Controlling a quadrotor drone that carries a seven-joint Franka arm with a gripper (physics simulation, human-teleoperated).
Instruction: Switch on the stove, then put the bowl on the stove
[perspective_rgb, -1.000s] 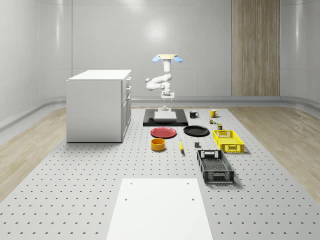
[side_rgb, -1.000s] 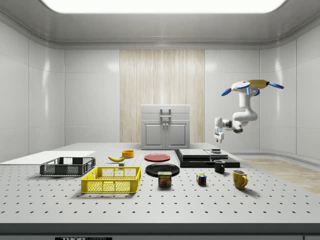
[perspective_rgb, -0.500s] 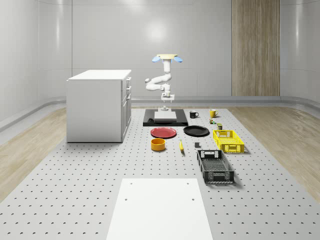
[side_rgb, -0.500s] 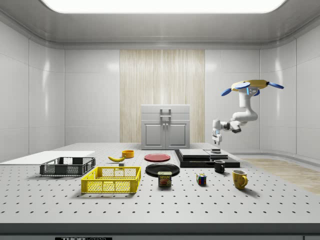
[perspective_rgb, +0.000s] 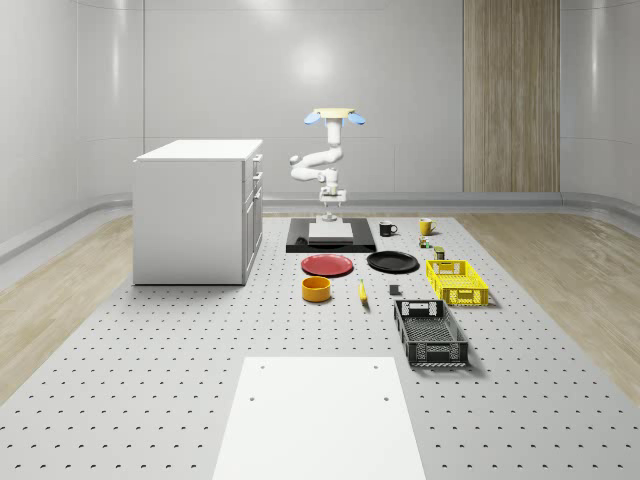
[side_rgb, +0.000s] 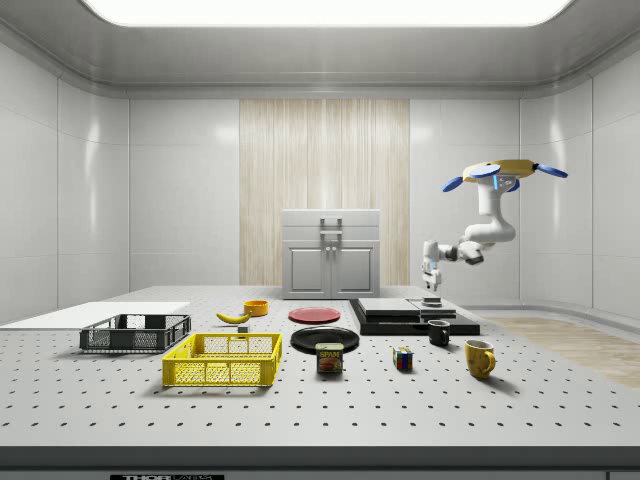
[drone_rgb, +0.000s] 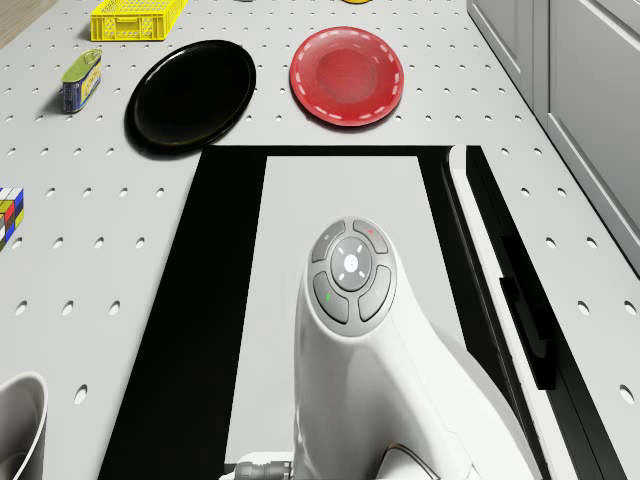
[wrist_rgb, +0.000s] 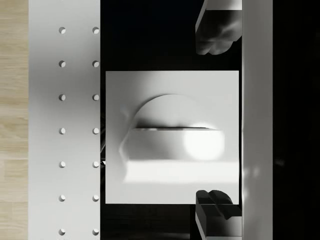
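Wrist view: gripper (wrist_rgb: 218, 124) over the stove (wrist_rgb: 150, 45).
Fingers apart above its glossy black slab's square white plate; drone (side_rgb: 505, 172) hovers beyond.

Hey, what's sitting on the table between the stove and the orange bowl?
The red plate lies between the stove and the orange bowl in the whole-scene view; the black plate sits off to that view's right.

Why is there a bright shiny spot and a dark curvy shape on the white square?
In the wrist view, the white square catches a soft glare spot, and the dark curve is the edge of the stove's round knob; in the side view, a ceiling light panel glows overhead.
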